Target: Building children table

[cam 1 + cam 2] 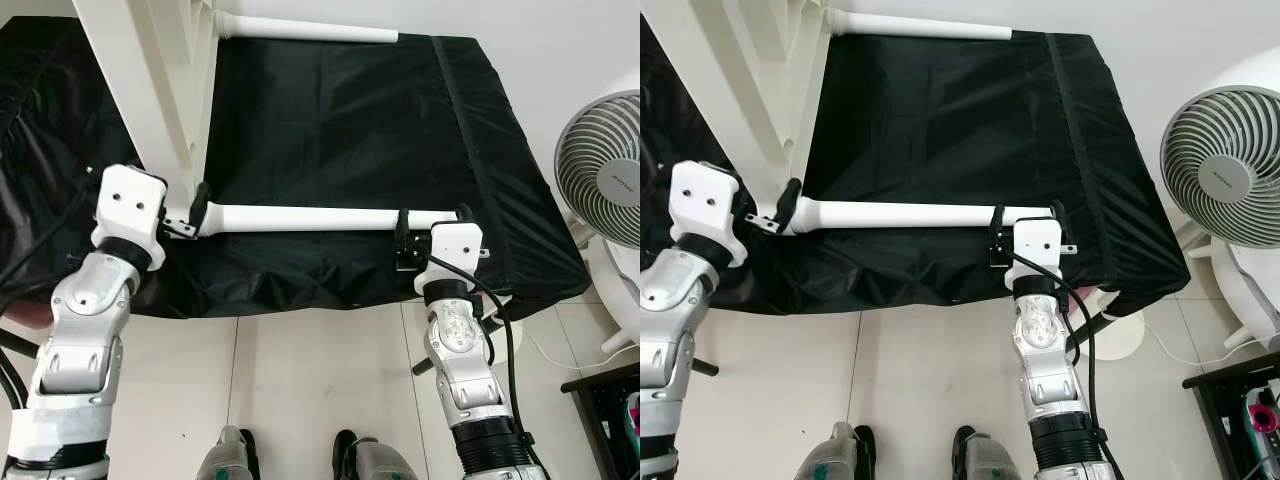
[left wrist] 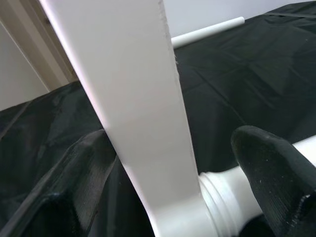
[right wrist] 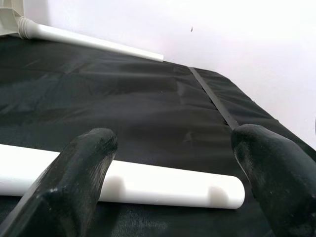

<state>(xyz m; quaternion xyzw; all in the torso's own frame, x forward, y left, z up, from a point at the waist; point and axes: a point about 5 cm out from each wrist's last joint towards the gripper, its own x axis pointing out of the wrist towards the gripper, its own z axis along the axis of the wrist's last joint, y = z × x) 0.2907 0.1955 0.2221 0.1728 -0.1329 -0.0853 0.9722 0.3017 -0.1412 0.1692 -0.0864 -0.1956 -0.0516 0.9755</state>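
The table leg (image 1: 310,217), a white round rod, lies across the black cloth (image 1: 350,110), its left end meeting the white table frame (image 1: 150,70). At that joint the left gripper (image 1: 190,220) has its fingers spread around the leg's collar. At the leg's free right end, the right gripper (image 1: 432,228) straddles it, fingers apart, not clamped. It looks stiff, light and smooth, so a grip near each end seems best.

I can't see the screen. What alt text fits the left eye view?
A white table leg lies across a black cloth-covered surface, with the robot's left claw at its end by the white table frame and the right claw straddling its free end. A second white leg lies farther back, and a fan stands at right.
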